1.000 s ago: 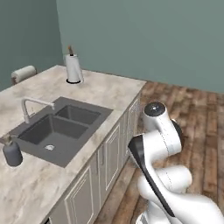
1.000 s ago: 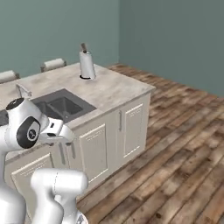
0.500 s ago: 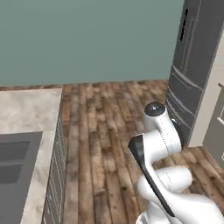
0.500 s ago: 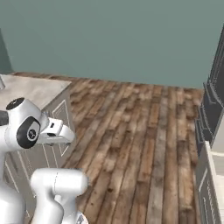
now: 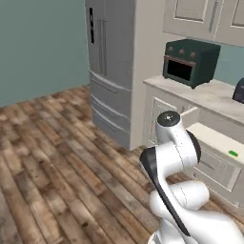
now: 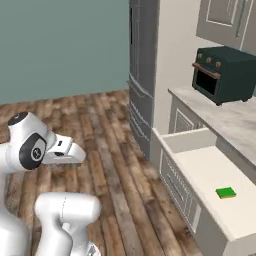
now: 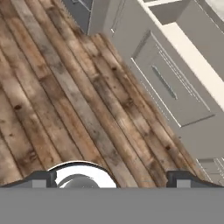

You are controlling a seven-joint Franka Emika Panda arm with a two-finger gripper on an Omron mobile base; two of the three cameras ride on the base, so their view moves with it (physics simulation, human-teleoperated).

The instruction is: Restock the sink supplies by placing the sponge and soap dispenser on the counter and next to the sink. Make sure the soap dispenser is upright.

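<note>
The sponge (image 6: 226,192) lies in an open drawer (image 6: 210,172); fingers (image 7: 43,178) seemingly apart.

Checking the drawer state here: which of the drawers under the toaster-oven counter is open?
The top drawer nearest the fridge is pulled out, with the sponge lying in it. The drawer fronts below it sit flush and closed.
</note>
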